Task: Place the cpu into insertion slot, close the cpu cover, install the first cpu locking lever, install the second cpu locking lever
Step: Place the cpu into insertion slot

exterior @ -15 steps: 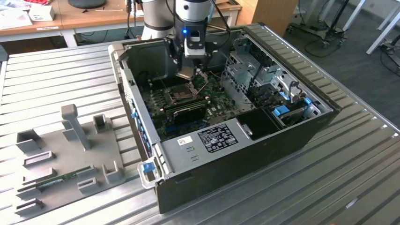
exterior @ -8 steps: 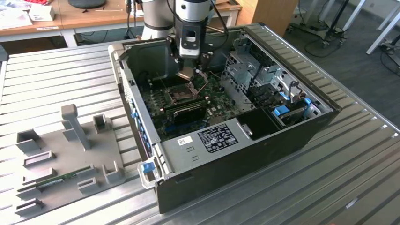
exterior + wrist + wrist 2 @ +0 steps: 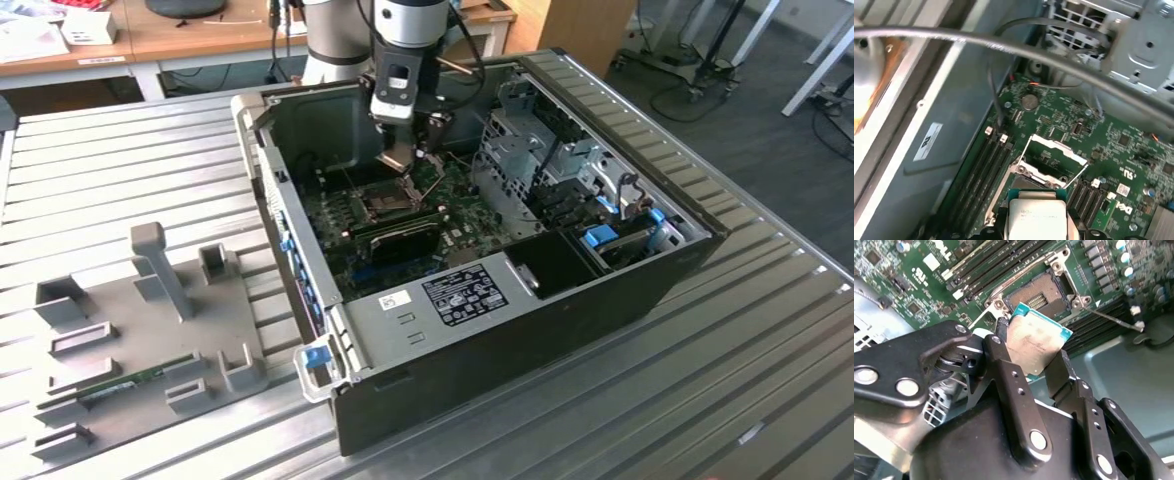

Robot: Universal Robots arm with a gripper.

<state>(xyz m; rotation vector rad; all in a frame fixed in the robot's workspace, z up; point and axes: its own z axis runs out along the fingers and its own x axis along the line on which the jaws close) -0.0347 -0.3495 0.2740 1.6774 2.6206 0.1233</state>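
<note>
The gripper has its jaws clamped on two opposite edges of the cpu, which sits tilted between the black fingers with its dull metal top showing. Just beyond the jaw tips lies the bare insertion slot in the green motherboard, and the chip appears to be held apart from it. In the first wrist view, the cpu cover stands swung up on the slot's far side from the jaws.

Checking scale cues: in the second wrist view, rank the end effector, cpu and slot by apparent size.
1. The end effector: largest, closest to the camera.
2. The cpu and slot: they look alike; the held cpu is nearer, so unranked.
</note>
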